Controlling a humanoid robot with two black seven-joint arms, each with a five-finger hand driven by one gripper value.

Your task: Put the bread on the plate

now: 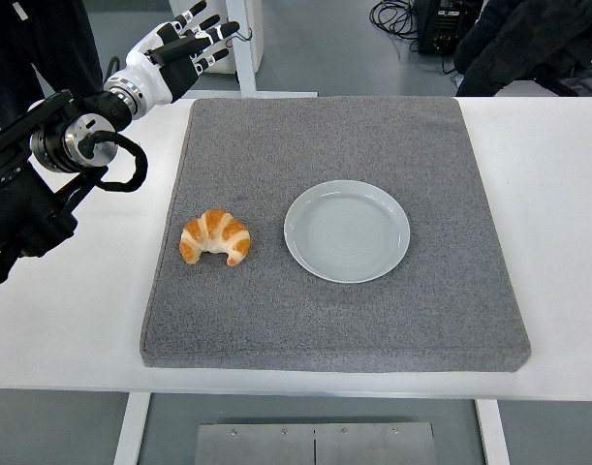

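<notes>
Spread and empty, the left hand (184, 46) hangs above the far left corner of the table, its white-and-black fingers (210, 37) fanned outward and gripping nothing. Its black arm (53, 165) runs back from the wrist down to the picture's left edge, a looped cable beside the forearm.

Well apart from that hand, nearer the table's front edge and slightly to its right, lies the bread (215, 236), a golden croissant with its curved back turned toward the hand and its two tips pointing at the near edge. It rests on the gray mat (373, 136), close to the mat's left border, untouched by anything.

Just beside the croissant, on the side away from the hand, sits the plate (347, 231), round, pale gray-blue and bare, also on the mat and not touching the bread. It lies farther from the hand than the croissant does.

The mat covers most of the white table (557, 194), its far left corner reaching almost under the hand. Beyond the hand, at the picture's top, dark clothing of a person (39, 44) shows at the left, and more dark fabric (528, 44) at the right.
</notes>
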